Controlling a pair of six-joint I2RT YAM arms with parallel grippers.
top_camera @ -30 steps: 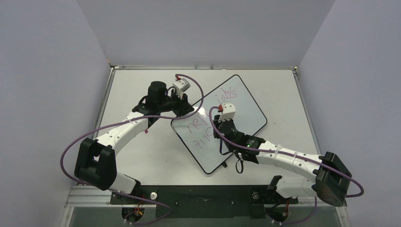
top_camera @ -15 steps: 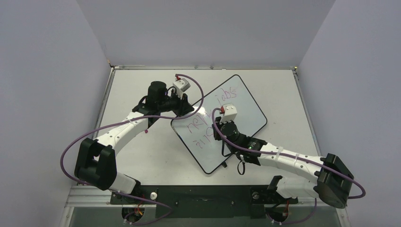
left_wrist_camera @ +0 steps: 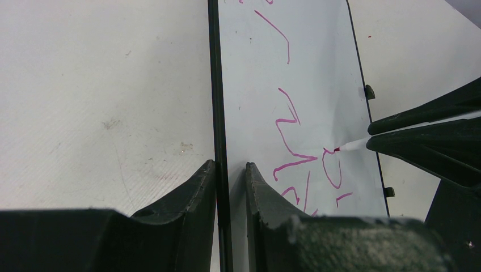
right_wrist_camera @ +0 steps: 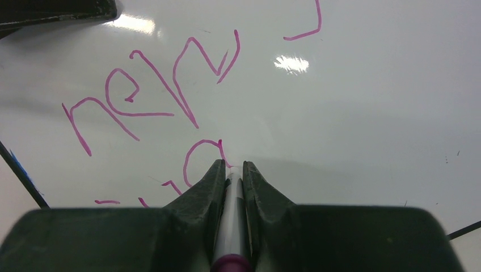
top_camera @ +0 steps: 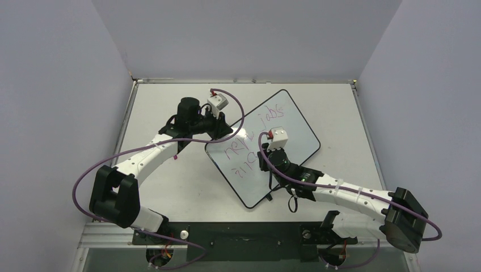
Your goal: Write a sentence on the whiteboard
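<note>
Nearest the bases, the right tool (right_wrist_camera: pixel 233 165) is clamping a slim white marker pen (right_wrist_camera: pixel 231 204) with a magenta rear end between its two black fingers, the barrel lying along the gap and pointing forward and down. Its tip seems to be touching the board at the top of a rounded letter in the lower line, though the fingers are hiding the contact in the right wrist view. The pink-magenta handwritten sentence (right_wrist_camera: pixel 142 114) is running in two lines across the large glossy white whiteboard (top_camera: pixel 298 133) with a thin black frame, which is lying skewed in the middle of the pale grey surface (top_camera: pixel 340 107). Farther out, the left tool (left_wrist_camera: pixel 230 165) is pinching the board's black-framed edge, one finger on either side, steadying it. To do this stroke well, I judge the right arm should be pressing lightly and evenly, closing the loop smoothly without lifting, while the left is holding firm so the board is not sliding under the pen's drag.
</note>
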